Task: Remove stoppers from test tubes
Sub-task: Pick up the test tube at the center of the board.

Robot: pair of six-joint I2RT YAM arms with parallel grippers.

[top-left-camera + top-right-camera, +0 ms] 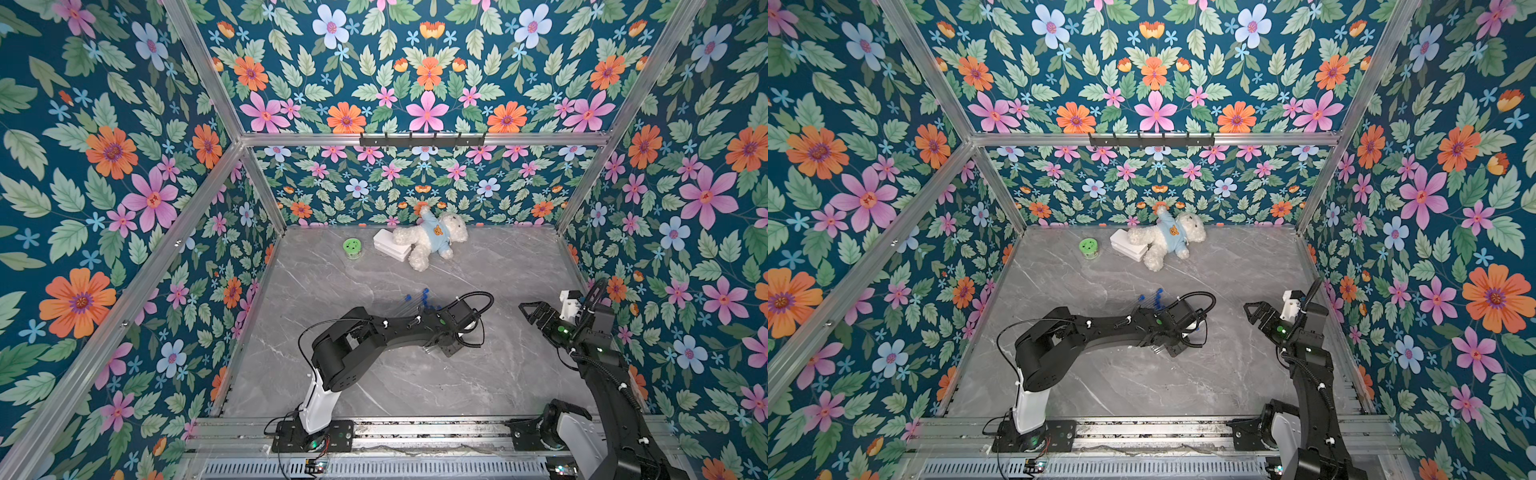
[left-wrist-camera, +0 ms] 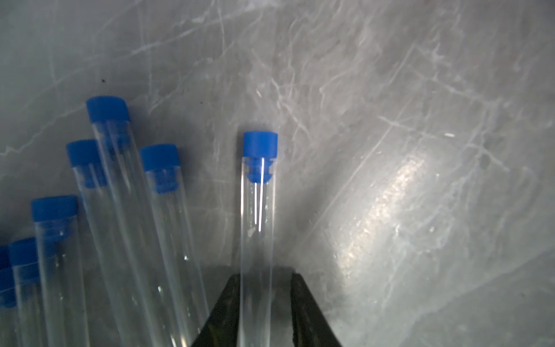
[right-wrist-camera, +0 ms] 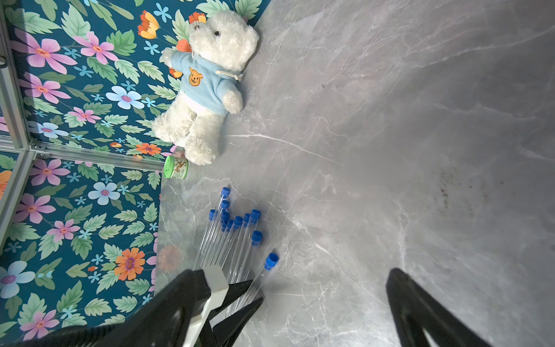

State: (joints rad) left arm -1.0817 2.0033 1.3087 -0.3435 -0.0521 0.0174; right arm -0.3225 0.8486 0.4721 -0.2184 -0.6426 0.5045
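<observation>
Just beside the pile (image 2: 120,210) of tubes, the left claw (image 2: 264,288) straddles one tube (image 2: 256,240) on the worktop (image 2: 390,90). Its jaws are narrowly apart and set low, so the stopper (image 2: 260,144) is exposed. Well clear of the pile, the right claw (image 1: 530,311) hangs wide apart, holding still.

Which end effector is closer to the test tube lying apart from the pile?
Left. The left end effector straddles the lone test tube, a jaw on each side; the right end effector hangs open, well apart from it.
</observation>
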